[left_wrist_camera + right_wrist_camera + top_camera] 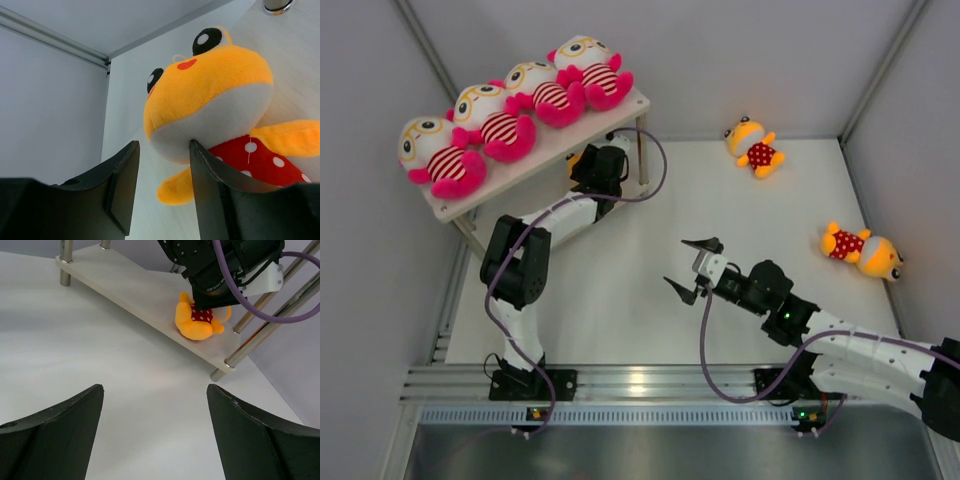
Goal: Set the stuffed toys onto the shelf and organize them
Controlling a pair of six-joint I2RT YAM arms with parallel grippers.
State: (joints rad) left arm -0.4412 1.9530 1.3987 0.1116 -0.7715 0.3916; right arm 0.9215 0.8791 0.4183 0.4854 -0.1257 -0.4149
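Observation:
Four large white-headed toys [490, 120] in striped shirts sit in a row on the shelf's top board [560, 145]. One small yellow toy [215, 95] in a red dotted shirt lies on the lower board [125, 285]; it also shows in the right wrist view [196, 322]. My left gripper [162, 145] reaches in under the top board, jaws apart, the toy's chin just beyond its right finger. Two more small yellow toys [753, 145] [862, 250] lie on the table at right. My right gripper [678, 263] is open and empty over the table's middle.
Silver shelf legs [255, 340] stand around the lower board, close to my left wrist [598, 165]. White enclosure walls close the left, back and right. A metal rail [640, 385] runs along the near edge by the arm bases.

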